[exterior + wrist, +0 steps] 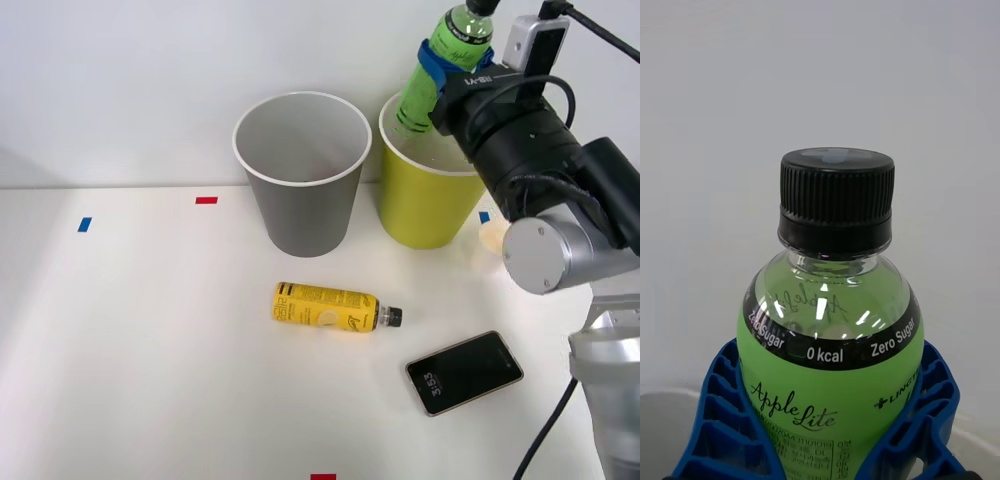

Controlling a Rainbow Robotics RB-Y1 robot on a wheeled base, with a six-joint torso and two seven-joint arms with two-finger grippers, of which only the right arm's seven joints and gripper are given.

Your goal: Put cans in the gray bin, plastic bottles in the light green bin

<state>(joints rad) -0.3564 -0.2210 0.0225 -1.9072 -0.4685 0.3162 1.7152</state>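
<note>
**Front view: green bottle held over the light green bin**

Front view shows my right jaws (432, 68) clamped around the green-labelled bottle (443, 62), which tilts over the light green bin (428, 205), its base at the rim on the side nearest the gray bin (303, 190). In the wrist view the blue fingers (715, 427) hug the label below the dark cap (836, 187). My worry: released at this slant, the base could catch the rim and tip the bottle toward the gray bin or onto the surface (150, 350). The yellow-labelled bottle (327, 307) lies on its side near the black phone (464, 372), waiting.
</note>
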